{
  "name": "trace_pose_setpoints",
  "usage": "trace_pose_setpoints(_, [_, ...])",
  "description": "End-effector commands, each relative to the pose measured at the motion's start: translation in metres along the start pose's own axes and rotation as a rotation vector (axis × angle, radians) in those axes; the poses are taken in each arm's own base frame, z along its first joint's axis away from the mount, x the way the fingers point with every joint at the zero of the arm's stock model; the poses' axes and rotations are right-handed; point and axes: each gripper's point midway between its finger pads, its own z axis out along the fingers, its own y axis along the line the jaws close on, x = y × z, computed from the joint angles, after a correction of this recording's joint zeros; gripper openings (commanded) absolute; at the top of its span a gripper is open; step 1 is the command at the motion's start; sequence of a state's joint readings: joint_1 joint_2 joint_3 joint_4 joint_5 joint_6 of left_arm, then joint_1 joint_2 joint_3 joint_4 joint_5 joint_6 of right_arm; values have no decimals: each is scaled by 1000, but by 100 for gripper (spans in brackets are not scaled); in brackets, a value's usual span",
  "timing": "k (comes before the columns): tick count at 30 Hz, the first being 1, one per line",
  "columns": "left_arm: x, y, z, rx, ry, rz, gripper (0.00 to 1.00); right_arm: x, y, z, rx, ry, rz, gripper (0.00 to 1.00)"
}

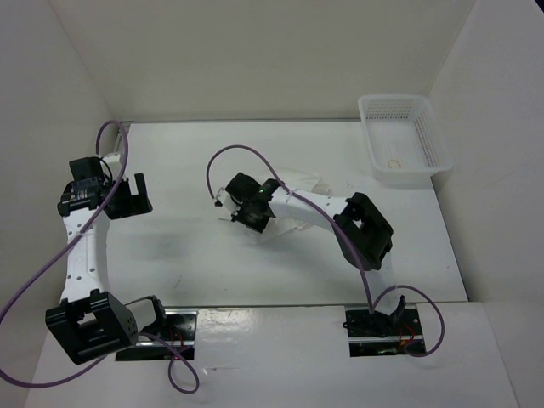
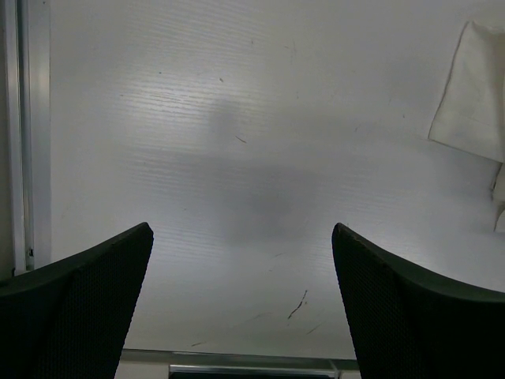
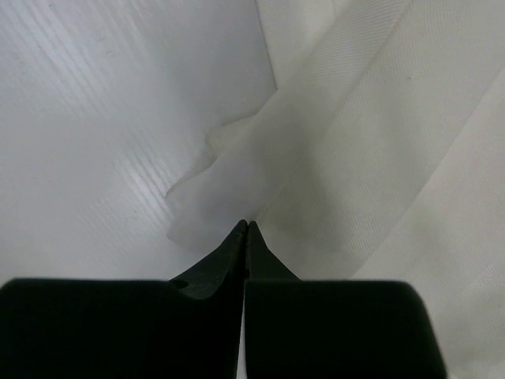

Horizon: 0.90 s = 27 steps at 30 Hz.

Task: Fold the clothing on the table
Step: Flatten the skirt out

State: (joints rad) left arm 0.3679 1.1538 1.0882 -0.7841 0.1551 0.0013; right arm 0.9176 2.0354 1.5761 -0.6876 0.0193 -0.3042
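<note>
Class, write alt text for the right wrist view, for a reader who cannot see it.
The right gripper, jaws shut, meets the edge of the white clothing lying on the white table. Whether fabric is pinched cannot be seen.

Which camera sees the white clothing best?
The right wrist view: the clothing fills much of it, close up, with the right gripper pinched shut on its edge. In the top view the right arm hides most of it. The left wrist view catches only a corner.
</note>
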Motion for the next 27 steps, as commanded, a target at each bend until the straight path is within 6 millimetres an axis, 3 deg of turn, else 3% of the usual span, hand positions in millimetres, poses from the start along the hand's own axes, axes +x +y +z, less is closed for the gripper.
trace_pose_setpoints(1, [-4,-3,-1,26,-24,26,100,-26,-35,-29,130,-82,12,0])
trace_pose_setpoints(3, [-3,-6,2,47,-16,24,100,-36,-58,-55,176,-129,36,0])
trace_pose_setpoints(4, [-2,-5,4,48,-7,32,100,-45,-86,-73,217,-178,80,0])
trace_pose_setpoints(7, [0,-8,9,74,11,37,100,-46,-124,-108,277,-229,146,0])
trace_pose_setpoints(10, [-3,-11,10,92,9,37,100,-44,-150,-137,365,-263,170,0])
trace_pose_setpoints(13, [-2,-14,12,116,15,43,100,-37,-165,-153,415,-271,199,0])
trace_pose_setpoints(14, [-2,-14,12,116,15,43,100,-38,-158,-154,374,-282,191,4])
trace_pose_setpoints(16, [-1,-15,14,126,23,41,100,-38,-149,-154,325,-280,205,53])
trace_pose_setpoints(17, [-1,-15,14,126,23,41,100,-42,-131,-152,280,-284,178,68])
trace_pose_setpoints(18, [-1,-15,14,126,23,41,100,-44,-114,-144,229,-281,154,91])
trace_pose_setpoints(20, [-1,-15,14,127,22,50,100,-46,-82,-132,179,-255,97,98])
trace_pose_setpoints(24, [-2,-14,12,117,15,53,100,-27,-45,-87,142,-143,52,98])
trace_pose_setpoints(27, [0,-14,11,116,13,53,100,-21,-31,-66,127,-112,40,98])
